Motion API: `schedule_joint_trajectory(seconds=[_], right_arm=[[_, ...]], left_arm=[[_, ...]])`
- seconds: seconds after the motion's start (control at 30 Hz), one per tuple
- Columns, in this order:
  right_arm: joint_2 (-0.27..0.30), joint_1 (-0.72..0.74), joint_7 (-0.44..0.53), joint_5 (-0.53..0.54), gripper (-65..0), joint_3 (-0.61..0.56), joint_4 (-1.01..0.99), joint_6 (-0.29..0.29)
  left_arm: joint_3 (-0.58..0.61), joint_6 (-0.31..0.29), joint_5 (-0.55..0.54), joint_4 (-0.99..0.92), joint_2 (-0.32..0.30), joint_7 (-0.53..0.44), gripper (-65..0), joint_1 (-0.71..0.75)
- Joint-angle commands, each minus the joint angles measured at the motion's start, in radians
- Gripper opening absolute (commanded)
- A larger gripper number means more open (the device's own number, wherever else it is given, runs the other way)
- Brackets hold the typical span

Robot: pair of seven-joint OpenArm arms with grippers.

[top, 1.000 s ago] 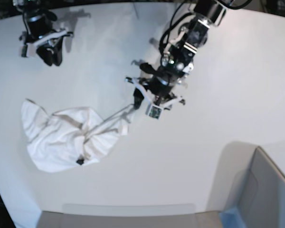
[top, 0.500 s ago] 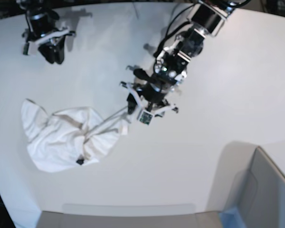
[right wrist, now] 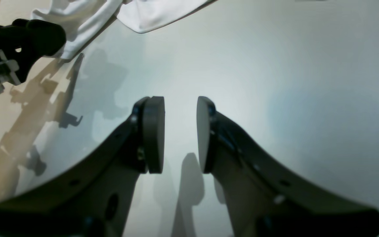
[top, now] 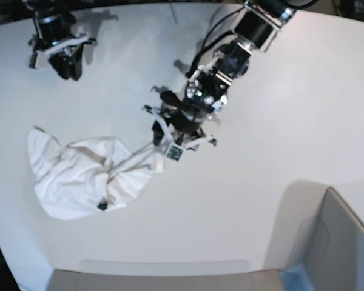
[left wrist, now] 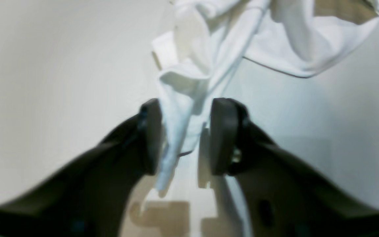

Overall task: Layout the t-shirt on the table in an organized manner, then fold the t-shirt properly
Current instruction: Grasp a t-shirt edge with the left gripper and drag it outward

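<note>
T-shirt [top: 88, 176] cloth, a narrow twisted strip of it, runs between the two dark fingers [left wrist: 150, 135] of the left gripper [left wrist: 183, 138]; one pad touches the fabric, the other stands just apart, so the jaws are partly closed around the strip and a firm grip cannot be told. The right gripper [right wrist: 176, 131] hangs over bare table [top: 279, 121] at the far left, its pads parted with nothing between them. No print or readable writing shows; only a small black tag [top: 102, 207] sits near the bottom hem. The shirt lies crumpled in a white heap at the near left of the table, one stretched corner reaching right to the left gripper.
</note>
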Motion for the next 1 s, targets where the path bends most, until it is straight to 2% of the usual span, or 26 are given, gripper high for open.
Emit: schedule_joint_trajectory(seconds=[0.0,0.1,0.13,0.4,0.7,0.87,0.97], right_arm=[[0.007,-0.01,0.024,-0.001,-47.6,0.006,0.019,0.007],[0.007,-0.01,0.024,-0.001,-47.6,0.006,0.019,0.007],[0.007,-0.01,0.024,-0.001,-47.6,0.006,0.019,0.007],[0.007,-0.01,0.024,-0.001,-47.6,0.006,0.019,0.007],[0.007,0.016,0.026,-0.001,-47.6,0.006,0.019,0.007],[0.009,0.043,0.026,-0.001,-47.6,0.002,0.019,0.007],[0.012,0.055,0.026,-0.001,-47.6,0.002,0.019,0.007]], left_arm=[[-0.002,-0.002,0.0,0.015,0.009,-0.029,-49.2,-0.02],[-0.01,0.001,0.0,0.014,0.027,-0.029,-62.4,-0.02],[-0.01,0.001,0.0,0.014,0.027,-0.029,-65.0,-0.022],[-0.019,-0.002,0.001,0.023,0.024,-0.028,-65.0,-0.041],[-0.27,0.001,-0.003,0.235,0.009,-0.016,-65.0,0.051],[-0.312,0.001,-0.003,0.337,-0.054,-0.014,-65.0,0.115],[-0.35,0.001,-0.003,0.4,-0.068,-0.014,-65.0,0.156]])
